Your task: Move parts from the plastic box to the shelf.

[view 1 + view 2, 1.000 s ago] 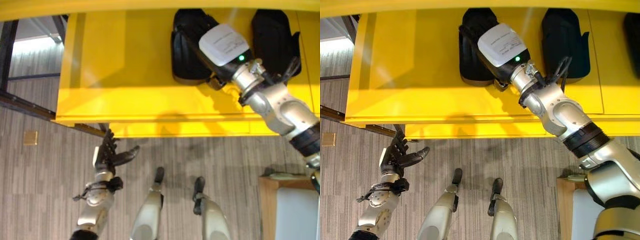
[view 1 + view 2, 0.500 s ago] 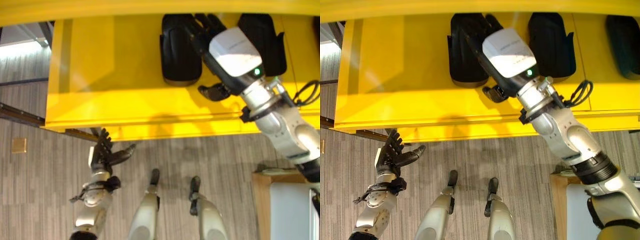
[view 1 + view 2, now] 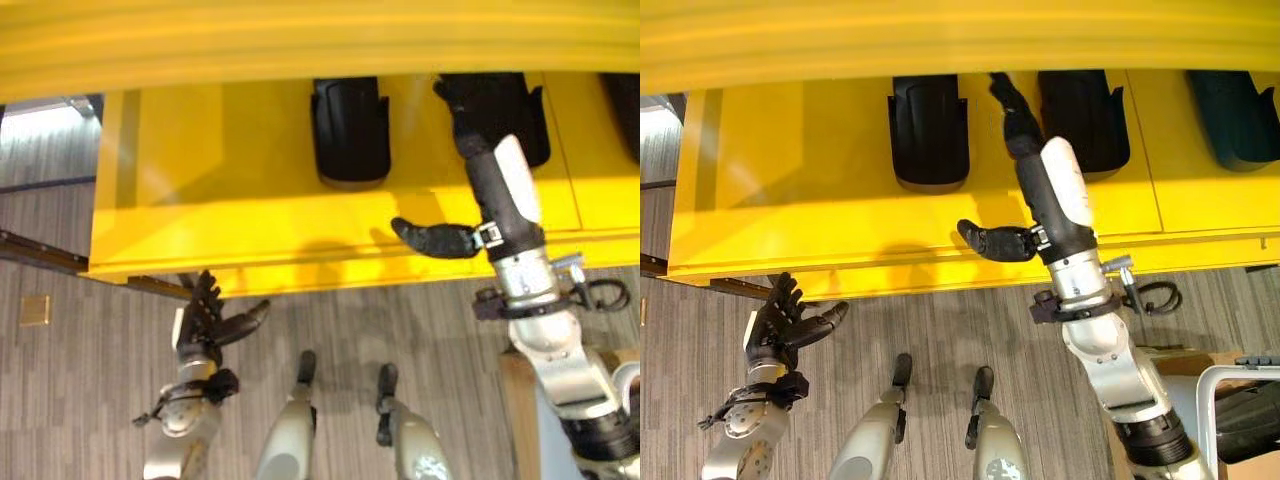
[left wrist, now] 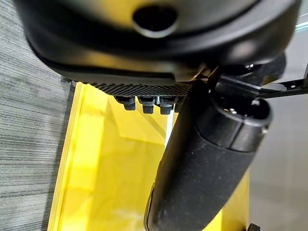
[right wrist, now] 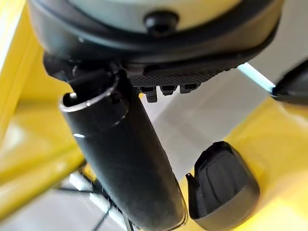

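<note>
Yellow shelf point(image 3: 790, 190) fills the upper frame. Lower left, our left hand point(image 3: 780, 322) hangs spread and empty. At centre a black part point(image 3: 928, 135) stands on the shelf; our right hand point(image 3: 1050, 200), fingers straight, holds nothing, between it and the next part point(image 3: 1085, 115).

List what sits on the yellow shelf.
Dark moulded parts stand in a row on the yellow shelf. The right hand reaches over them; the upper shelf edge hides their tops.

Grey plank-pattern floor point(image 3: 90, 390); wooden table corner point(image 3: 520, 385) at right edge.
</note>
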`<state>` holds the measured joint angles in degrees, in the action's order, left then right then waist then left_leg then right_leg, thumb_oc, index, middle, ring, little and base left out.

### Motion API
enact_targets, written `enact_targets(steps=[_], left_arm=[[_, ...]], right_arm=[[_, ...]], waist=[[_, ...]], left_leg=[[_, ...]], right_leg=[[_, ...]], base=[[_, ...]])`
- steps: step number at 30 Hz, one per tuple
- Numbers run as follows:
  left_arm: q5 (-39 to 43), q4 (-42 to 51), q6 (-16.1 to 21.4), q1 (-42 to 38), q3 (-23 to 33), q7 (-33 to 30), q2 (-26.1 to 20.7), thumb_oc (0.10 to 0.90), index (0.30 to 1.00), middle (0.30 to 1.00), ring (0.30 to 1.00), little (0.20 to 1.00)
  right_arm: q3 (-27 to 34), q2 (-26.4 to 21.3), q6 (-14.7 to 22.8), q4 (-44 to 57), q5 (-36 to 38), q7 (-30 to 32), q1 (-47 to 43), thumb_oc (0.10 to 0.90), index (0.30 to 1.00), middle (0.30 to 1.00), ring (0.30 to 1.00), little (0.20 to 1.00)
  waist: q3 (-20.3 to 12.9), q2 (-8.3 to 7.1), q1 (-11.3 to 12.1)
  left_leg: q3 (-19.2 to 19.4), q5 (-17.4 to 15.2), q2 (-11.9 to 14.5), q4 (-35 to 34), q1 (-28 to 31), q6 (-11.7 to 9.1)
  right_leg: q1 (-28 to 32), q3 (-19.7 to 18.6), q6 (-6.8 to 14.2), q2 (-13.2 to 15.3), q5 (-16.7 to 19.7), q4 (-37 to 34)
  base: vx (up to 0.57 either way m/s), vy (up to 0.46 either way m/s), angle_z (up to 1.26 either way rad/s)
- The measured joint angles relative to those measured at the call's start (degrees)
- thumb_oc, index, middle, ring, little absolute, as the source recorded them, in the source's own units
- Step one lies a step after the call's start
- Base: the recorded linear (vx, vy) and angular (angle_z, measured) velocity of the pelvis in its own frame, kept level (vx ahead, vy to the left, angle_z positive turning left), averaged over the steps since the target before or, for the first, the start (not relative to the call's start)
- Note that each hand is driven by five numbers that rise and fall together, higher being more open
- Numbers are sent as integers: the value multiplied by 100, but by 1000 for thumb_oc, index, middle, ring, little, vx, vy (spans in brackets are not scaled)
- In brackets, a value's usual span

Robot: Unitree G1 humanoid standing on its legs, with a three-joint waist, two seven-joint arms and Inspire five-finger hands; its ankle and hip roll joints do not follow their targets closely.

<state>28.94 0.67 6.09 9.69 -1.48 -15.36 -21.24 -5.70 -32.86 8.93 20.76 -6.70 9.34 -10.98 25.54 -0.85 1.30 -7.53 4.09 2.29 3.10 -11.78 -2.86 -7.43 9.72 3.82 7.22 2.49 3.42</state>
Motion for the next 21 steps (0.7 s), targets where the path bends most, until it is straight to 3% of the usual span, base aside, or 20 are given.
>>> enact_targets(steps=[4,6,8,10,11,12,13,14,16,17,18,19,20,21], left_arm=[[12,30,-40,183,231,-19,4,900,1000,1000,1000,1000],[11,46,-38,162,395,-34,23,900,1000,1000,1000,1000],[7,152,32,132,492,-42,31,900,1000,1000,1000,1000],[10,325,46,148,499,-110,59,900,1000,1000,1000,1000],[-3,357,56,168,420,-30,36,900,1000,1000,1000,1000],[-5,390,67,105,293,-14,0,900,1000,1000,1000,1000],[-6,390,87,-77,56,53,13,900,1000,1000,1000,1000],[-7,393,168,-194,-110,186,27,900,1000,1000,1000,1000],[-6,447,245,-188,-126,256,35,900,1000,1000,1000,1000],[-2,505,290,-187,-148,264,34,900,1000,1000,1000,1000],[-2,522,358,-160,-175,271,27,900,1000,1000,1000,1000],[-6,438,382,-110,-216,394,33,900,1000,1000,1000,1000],[-5,409,378,-153,-263,500,34,900,1000,1000,1000,1000],[-6,313,380,-280,-366,505,35,900,1000,1000,1000,1000]], right_arm=[[208,329,75,0,534,3,368,900,1000,1000,1000,1000],[196,266,114,0,674,0,190,900,1000,1000,1000,1000],[184,198,231,-1,804,5,-9,900,1000,1000,1000,1000],[38,172,337,-1,1030,54,-110,900,1000,1000,1000,1000],[-124,186,411,-21,1063,75,-166,900,1000,1000,1000,1000],[-305,219,443,-64,1148,73,-269,900,1000,1000,1000,1000],[-389,204,465,-94,1155,72,-292,900,1000,1000,1000,1000],[-442,245,462,-103,1256,65,-191,900,1000,1000,1000,1000],[-388,341,461,-77,1421,63,62,900,1000,1000,1000,1000],[-312,468,449,-91,1434,67,147,900,1000,1000,1000,1000],[-314,653,445,-159,1479,45,142,900,1000,1000,1000,1000],[-327,810,424,-237,1489,45,203,900,1000,1000,1000,1000],[-281,767,424,-239,1493,52,357,900,1000,1000,1000,1000],[-167,740,432,-215,1492,44,558,900,1000,1000,1000,1000]], waist=[[-3,-1,-158],[-17,-22,-205],[-256,-90,-215],[-599,-280,-119],[-766,-293,-100],[-849,-352,-53],[-881,-346,39],[-936,-299,21],[-1054,-262,-140],[-1088,-241,-261],[-1091,-246,-200],[-1095,-230,-131],[-1095,-220,-242],[-1095,-234,-333]], left_leg=[[76,-3,158,-39,161,-49],[99,15,337,-37,160,-143],[87,60,707,-46,13,-323],[119,50,1057,-83,-30,-375],[-45,123,1203,-42,-12,-342],[-567,273,1155,11,-17,-341],[-1347,245,929,188,-93,-447],[-1839,-37,457,401,-122,-604],[-1808,-551,-628,634,-122,-279],[-1962,-677,-1069,637,-115,-22],[-2420,-785,-1430,859,-82,339],[-2258,-690,-1466,817,-57,403],[-1907,-404,-1194,665,-49,362],[-1787,-579,-1085,833,-72,267]], right_leg=[[-22,-249,-9,-136,-12,195],[-242,-474,-87,-308,-178,575],[-557,-495,-280,-661,-335,897],[-856,-498,-609,-1005,-576,1225],[-896,-533,-777,-1237,-632,1192],[-895,-674,-860,-1310,-622,1201],[-848,-869,-884,-1333,-466,1076],[-668,-1048,-805,-1313,-234,668],[-101,-1266,-804,-1226,330,-416],[2,-1497,-838,-1271,486,-608],[16,-1758,-782,-1297,535,-602],[49,-1930,-752,-1329,515,-547],[103,-1977,-711,-1342,488,-547],[164,-1962,-655,-1269,451,-550]], base=[[-31,-175,-16],[-85,-288,-23],[-95,-375,-22],[-49,-206,-34],[16,-159,-53],[56,-140,-64],[94,-161,-73],[100,-65,-72],[111,118,-59],[78,178,-81],[71,240,-121],[33,208,-116],[42,291,-58],[20,227,-8]])
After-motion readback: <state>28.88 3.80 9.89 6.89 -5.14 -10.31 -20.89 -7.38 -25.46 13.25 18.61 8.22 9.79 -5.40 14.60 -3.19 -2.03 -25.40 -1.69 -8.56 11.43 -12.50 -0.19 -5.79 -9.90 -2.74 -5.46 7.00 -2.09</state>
